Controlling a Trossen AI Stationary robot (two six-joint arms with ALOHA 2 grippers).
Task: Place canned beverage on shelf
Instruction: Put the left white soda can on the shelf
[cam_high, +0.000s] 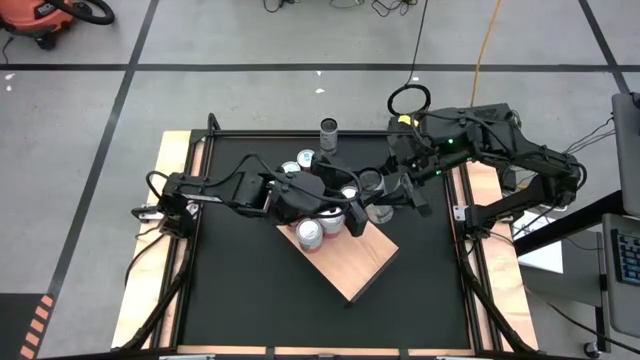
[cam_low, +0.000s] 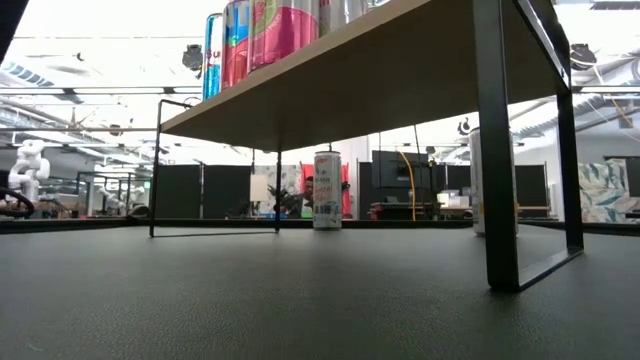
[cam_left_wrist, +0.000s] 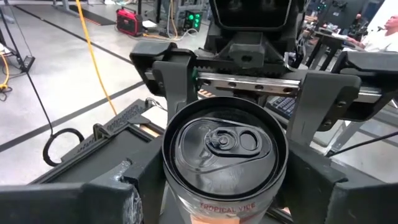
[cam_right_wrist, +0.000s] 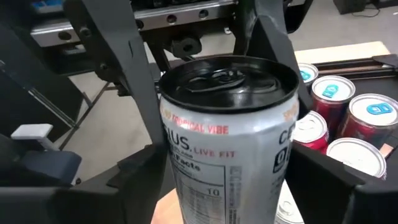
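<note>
While both grippers met over the shelf's (cam_high: 352, 262) back corner, left gripper (cam_high: 345, 215) clasped the silver can (cam_left_wrist: 224, 155), right gripper (cam_high: 385, 192) straddled it, grip uncertain; rigid, slick, thin-walled, probably weighty—best gripped mid-body, not the rim.

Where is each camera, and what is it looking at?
High view: above the table, looking down on the shelf and both arms.
Low view: at tabletop height, looking under the shelf; no arm shows.
Left wrist view: on the left arm, facing the silver can and right gripper.
Right wrist view: on the right arm, facing the same can.
Both wrist views share that can.
</note>
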